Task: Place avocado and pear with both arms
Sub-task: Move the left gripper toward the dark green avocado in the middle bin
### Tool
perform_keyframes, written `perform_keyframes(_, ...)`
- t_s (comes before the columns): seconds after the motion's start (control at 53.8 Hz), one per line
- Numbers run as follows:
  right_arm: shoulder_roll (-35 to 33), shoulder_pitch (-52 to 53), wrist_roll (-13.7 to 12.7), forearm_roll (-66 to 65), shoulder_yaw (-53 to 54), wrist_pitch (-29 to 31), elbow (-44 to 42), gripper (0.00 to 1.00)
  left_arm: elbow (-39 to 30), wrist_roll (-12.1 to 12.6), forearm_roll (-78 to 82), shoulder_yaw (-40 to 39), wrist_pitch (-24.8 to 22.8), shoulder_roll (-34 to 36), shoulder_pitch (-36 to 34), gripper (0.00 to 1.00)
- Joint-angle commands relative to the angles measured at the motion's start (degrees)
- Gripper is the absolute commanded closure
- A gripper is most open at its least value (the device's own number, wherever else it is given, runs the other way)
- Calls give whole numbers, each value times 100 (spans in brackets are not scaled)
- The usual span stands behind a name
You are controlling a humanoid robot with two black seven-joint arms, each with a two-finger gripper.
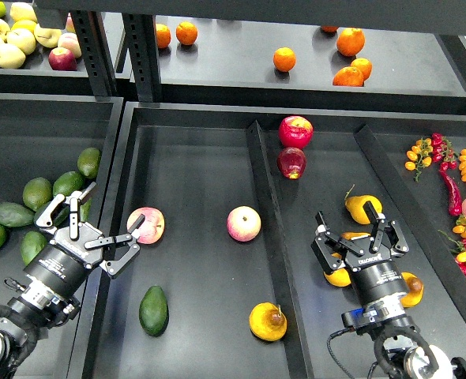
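Both fruits appear delivered: the avocado point(153, 310) lies at about seven o'clock in the middle tray point(193, 181), the pear point(268, 321) near five o'clock, dimple up, neither touched by an arm. The left gripper point(99, 223), at nine o'clock over the tray's left wall, has its fingers spread wide and empty beside a pile of paler avocados point(35, 209). The right gripper point(358, 229), at four o'clock above other yellow pears point(362, 208), is likewise wide and empty. Judged from this, only pulling the arms back remains.
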Motion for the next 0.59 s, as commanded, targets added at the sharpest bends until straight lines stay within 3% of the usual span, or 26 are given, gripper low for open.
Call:
perform_keyframes(0.0,0,-49,-2,-21,-17,0,-5,0,-4,36,-13,22,-15,0,5,0)
perform_keyframes(0.167,0,-49,-2,-21,-26,0,-5,0,-4,1,-48,22,-223,0,5,0)
perform_keyframes(0.576,0,-58,-11,-21,-26,79,3,0,40,89,-74,101,-223,0,137,0)
